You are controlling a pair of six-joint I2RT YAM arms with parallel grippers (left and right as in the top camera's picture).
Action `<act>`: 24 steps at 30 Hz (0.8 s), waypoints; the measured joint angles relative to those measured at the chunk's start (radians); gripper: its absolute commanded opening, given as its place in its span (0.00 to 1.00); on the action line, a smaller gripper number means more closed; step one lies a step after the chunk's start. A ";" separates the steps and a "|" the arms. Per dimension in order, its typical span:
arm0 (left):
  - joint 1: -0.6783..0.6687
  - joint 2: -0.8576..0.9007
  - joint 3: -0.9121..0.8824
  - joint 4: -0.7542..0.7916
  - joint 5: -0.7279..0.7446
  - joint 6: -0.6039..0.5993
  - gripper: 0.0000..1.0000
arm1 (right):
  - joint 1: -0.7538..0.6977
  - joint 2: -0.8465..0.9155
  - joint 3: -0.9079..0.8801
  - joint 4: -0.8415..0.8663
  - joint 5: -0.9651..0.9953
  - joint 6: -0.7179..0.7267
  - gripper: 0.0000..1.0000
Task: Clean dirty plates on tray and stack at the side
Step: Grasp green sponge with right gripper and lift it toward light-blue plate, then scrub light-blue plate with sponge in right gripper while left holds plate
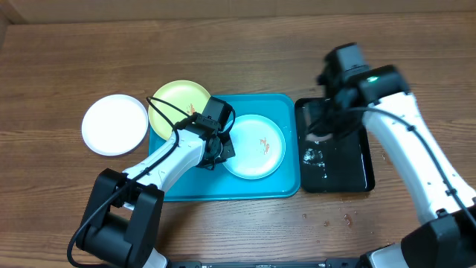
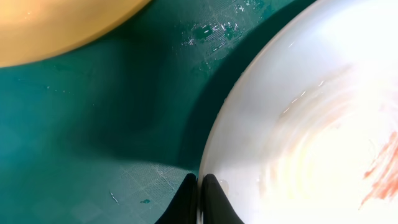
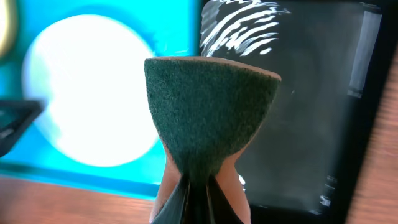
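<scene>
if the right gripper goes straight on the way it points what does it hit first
The sponge in the right gripper would probably meet the black tray first, near its left rim; depth is unclear.

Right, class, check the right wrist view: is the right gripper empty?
No, the right gripper is shut on a dark green scouring pad that fans out above its fingertips.

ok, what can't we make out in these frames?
- Overhead: right arm hides the sponge and right gripper.
- Right wrist: smeared plate overexposed; smears unreadable.
- Left wrist: frame edges cut off smeared plate and yellow-green plate.
- Overhead: left gripper fingertips hidden under its own wrist.
</scene>
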State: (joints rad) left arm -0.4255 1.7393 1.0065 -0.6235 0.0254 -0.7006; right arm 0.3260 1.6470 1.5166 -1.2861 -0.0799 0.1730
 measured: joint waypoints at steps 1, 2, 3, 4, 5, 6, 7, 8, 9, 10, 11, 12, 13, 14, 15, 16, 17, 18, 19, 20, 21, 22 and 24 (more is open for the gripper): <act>0.000 0.000 0.000 0.000 0.000 0.000 0.04 | 0.030 0.000 0.000 0.009 -0.004 0.013 0.04; 0.000 0.000 0.000 0.000 0.000 0.000 0.04 | 0.066 0.000 0.000 0.024 -0.010 0.030 0.04; 0.000 0.000 0.000 0.000 0.000 0.000 0.04 | 0.101 0.000 0.000 0.040 -0.014 0.049 0.04; 0.000 0.000 0.000 0.000 0.000 0.000 0.04 | 0.133 0.000 0.000 0.060 -0.016 0.067 0.04; 0.000 0.000 0.000 0.000 0.000 0.000 0.04 | 0.158 0.000 -0.001 0.078 -0.017 0.081 0.04; 0.000 0.000 0.000 0.000 0.000 0.000 0.04 | 0.185 0.000 -0.005 0.104 -0.014 0.099 0.04; 0.000 0.000 0.000 -0.001 0.001 0.000 0.04 | 0.209 0.000 -0.012 0.128 -0.009 0.116 0.04; 0.000 0.000 0.000 -0.001 0.002 0.000 0.04 | 0.233 0.000 -0.026 0.161 -0.001 0.130 0.04; 0.000 0.000 0.000 -0.001 0.004 0.000 0.04 | 0.251 0.000 -0.041 0.188 0.006 0.141 0.04; 0.000 0.000 0.000 -0.001 0.004 0.000 0.05 | 0.269 0.000 -0.063 0.218 0.014 0.150 0.04; 0.000 0.000 0.000 -0.001 0.005 0.000 0.05 | 0.282 0.000 -0.084 0.245 0.018 0.157 0.04; 0.000 0.000 0.000 -0.001 0.005 0.000 0.05 | 0.294 0.002 -0.108 0.273 0.025 0.164 0.04; 0.000 0.000 0.000 -0.002 0.007 0.000 0.05 | 0.304 0.005 -0.132 0.299 0.034 0.170 0.04; 0.000 0.000 0.000 -0.002 0.007 0.000 0.04 | 0.310 0.010 -0.151 0.319 0.041 0.172 0.04; 0.000 0.000 0.000 -0.002 0.008 0.000 0.04 | 0.312 0.019 -0.169 0.338 0.047 0.175 0.04; 0.000 0.000 0.000 -0.003 0.008 0.000 0.04 | 0.313 0.029 -0.181 0.352 0.052 0.177 0.04; 0.000 0.000 0.000 -0.003 0.008 0.000 0.04 | 0.312 0.043 -0.190 0.360 0.060 0.179 0.04; 0.000 0.000 0.000 -0.003 0.008 0.000 0.04 | 0.312 0.059 -0.195 0.366 0.063 0.181 0.04; 0.000 0.000 0.000 -0.003 0.008 0.000 0.04 | 0.312 0.083 -0.198 0.373 0.072 0.185 0.04; 0.000 0.000 0.000 -0.003 0.008 0.000 0.04 | 0.312 0.097 -0.199 0.378 0.080 0.186 0.04; 0.000 0.000 0.000 -0.003 0.008 0.000 0.04 | 0.312 0.122 -0.200 0.388 0.095 0.190 0.04; 0.000 0.000 0.000 -0.003 0.008 0.000 0.04 | 0.312 0.135 -0.200 0.393 0.103 0.190 0.04; 0.000 0.000 0.000 -0.003 0.009 0.000 0.04 | 0.312 0.169 -0.201 0.405 0.130 0.193 0.04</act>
State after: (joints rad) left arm -0.4255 1.7393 1.0065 -0.6270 0.0341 -0.7002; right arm 0.6384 1.8164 1.3159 -0.8810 0.0505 0.3656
